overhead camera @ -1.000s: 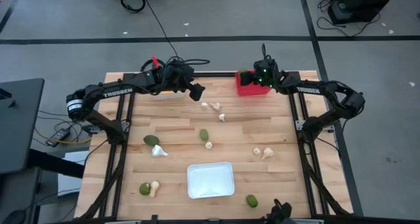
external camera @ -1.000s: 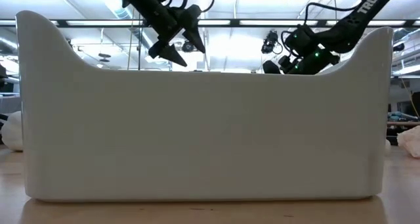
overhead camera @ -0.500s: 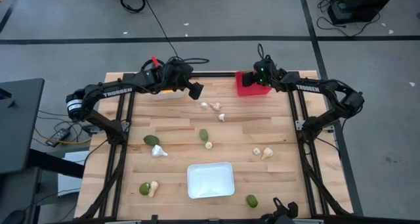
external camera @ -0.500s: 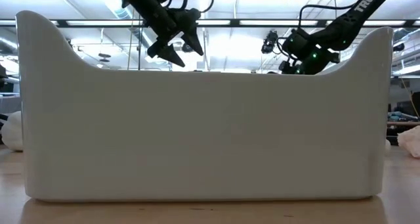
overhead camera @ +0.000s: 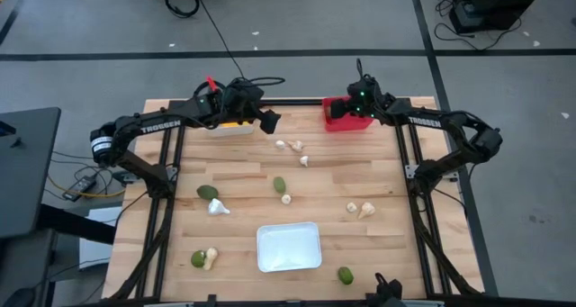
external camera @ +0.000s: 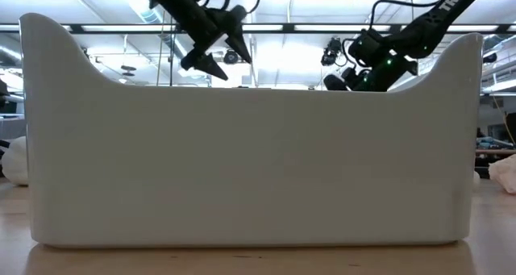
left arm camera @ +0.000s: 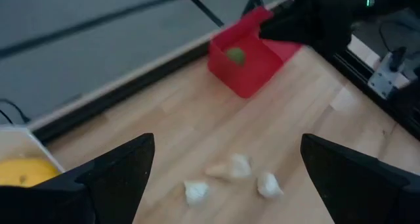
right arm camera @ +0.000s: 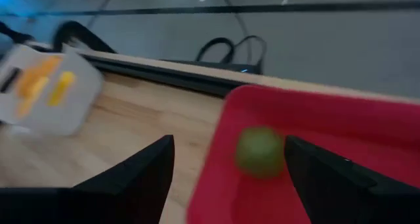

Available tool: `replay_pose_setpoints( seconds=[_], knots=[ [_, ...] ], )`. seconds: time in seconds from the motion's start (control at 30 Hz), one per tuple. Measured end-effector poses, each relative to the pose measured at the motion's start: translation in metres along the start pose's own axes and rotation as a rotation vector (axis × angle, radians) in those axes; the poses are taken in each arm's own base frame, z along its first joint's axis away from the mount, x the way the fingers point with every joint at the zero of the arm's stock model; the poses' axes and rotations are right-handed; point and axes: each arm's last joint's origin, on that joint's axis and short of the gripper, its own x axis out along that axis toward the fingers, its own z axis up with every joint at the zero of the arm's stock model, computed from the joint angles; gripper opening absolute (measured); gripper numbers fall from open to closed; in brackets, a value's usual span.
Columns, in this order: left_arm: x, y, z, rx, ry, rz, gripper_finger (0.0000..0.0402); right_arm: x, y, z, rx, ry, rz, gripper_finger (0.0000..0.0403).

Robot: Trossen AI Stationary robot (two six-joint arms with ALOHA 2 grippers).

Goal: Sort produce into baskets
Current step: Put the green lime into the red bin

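Observation:
My left gripper is open and empty, above the table by the white deep bin, which holds yellow fruit. Three garlic bulbs lie on the wood below it. My right gripper is open and empty over the red bin. A green fruit rests on the red bin's floor. The wide white tray stands near the front. Green fruits and garlic bulbs lie scattered on the table.
The tray's wall blocks most of the low view; both grippers show above it. Loose produce lies at the left, front left and front right. Bare wood lies between the bins at the far edge.
My right gripper has stayed over the red bin.

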Motion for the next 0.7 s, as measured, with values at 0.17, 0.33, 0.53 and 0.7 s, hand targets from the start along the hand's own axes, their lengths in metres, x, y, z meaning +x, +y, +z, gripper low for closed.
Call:
replay_pose_setpoints(
  seconds=[0.17,0.33,0.53,0.7],
  knots=[
    [-0.023,-0.001,-0.008,-0.013,0.090,-0.012,0.0389,-0.014,0.010,0.004,0.013,-0.020,0.078,0.0291],
    [-0.055,-0.007,-0.027,0.029,0.199,0.044,0.0389,-0.035,0.030,0.009,-0.017,-0.078,0.204,0.0289],
    [-0.088,-0.023,-0.061,0.088,0.315,0.099,0.0389,-0.061,0.063,0.004,0.002,-0.130,0.374,0.0285],
    [-0.097,-0.035,-0.103,0.099,0.410,0.086,0.0389,-0.071,0.084,-0.013,0.076,-0.050,0.447,0.0280]
  ],
)
